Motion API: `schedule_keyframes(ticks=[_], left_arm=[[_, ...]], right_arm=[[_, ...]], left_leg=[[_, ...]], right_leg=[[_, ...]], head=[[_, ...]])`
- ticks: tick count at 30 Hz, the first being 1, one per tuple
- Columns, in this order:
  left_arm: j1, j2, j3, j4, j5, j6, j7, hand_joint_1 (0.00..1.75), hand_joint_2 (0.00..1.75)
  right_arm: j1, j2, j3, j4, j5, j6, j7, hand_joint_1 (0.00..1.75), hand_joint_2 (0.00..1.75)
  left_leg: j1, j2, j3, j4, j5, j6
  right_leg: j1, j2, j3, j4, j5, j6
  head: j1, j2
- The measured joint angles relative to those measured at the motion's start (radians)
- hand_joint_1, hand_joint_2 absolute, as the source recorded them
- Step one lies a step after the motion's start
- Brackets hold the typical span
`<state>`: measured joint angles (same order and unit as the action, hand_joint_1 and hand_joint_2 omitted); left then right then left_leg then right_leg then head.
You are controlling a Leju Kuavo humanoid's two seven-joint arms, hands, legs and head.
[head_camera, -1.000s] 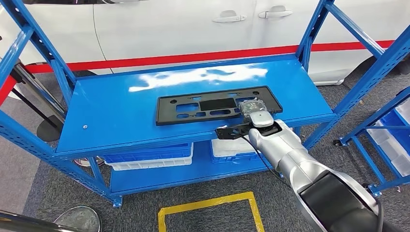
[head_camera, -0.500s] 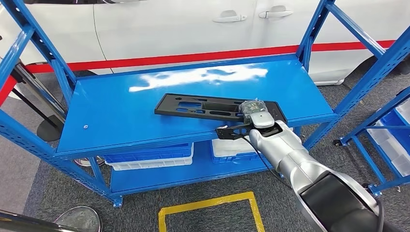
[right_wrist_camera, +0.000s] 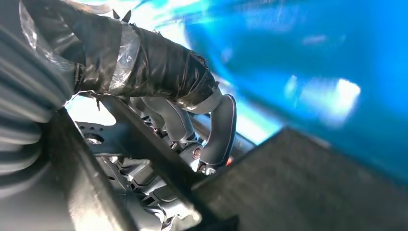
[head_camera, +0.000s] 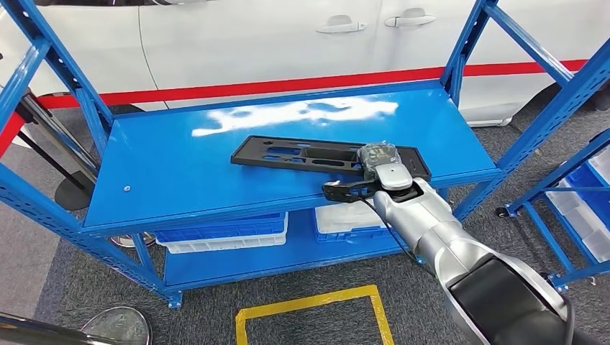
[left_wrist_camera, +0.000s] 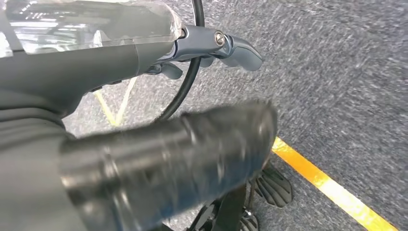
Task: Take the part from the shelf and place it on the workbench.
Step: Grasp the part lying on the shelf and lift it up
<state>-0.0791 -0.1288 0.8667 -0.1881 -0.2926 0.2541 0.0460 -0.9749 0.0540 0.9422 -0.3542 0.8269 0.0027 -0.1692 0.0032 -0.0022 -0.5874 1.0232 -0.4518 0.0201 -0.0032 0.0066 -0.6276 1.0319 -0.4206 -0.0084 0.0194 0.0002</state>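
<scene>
Left hand point(left_wrist_camera: 211, 48) hangs over the floor, its fingers curled in on nothing. Your right hand point(head_camera: 380, 162) grips the right end of the black part point(head_camera: 324, 156), which is tilted up over the blue shelf point(head_camera: 173, 172). Held at one end, it could twist or catch. Right wrist view shows fingers point(right_wrist_camera: 219, 127) wrapping its edge; head view hides that.
</scene>
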Motion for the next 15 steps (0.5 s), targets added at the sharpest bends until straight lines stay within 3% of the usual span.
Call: schedule_keyframes(ticks=[5,15], left_arm=[[0.0,0.0,0.0,0.0,-0.003,0.0,-0.029,0.0,1.75],[0.005,-0.001,0.003,0.0,-0.017,-0.053,-0.098,0.0,1.75]], right_arm=[[-0.034,-0.015,0.0,-0.083,0.008,-0.042,0.0,1.75,1.75],[-0.108,-0.14,-0.017,-0.513,0.011,0.015,0.066,1.75,1.75]], left_leg=[[0.0,0.001,-0.001,0.0,0.0,0.0],[0.0,0.0,-0.003,0.0,0.001,0.0]], right_leg=[[0.0,0.001,-0.001,0.0,0.0,0.0],[0.0,0.001,-0.003,0.0,0.0,0.001]], head=[[0.0,0.0],[0.0,0.0]])
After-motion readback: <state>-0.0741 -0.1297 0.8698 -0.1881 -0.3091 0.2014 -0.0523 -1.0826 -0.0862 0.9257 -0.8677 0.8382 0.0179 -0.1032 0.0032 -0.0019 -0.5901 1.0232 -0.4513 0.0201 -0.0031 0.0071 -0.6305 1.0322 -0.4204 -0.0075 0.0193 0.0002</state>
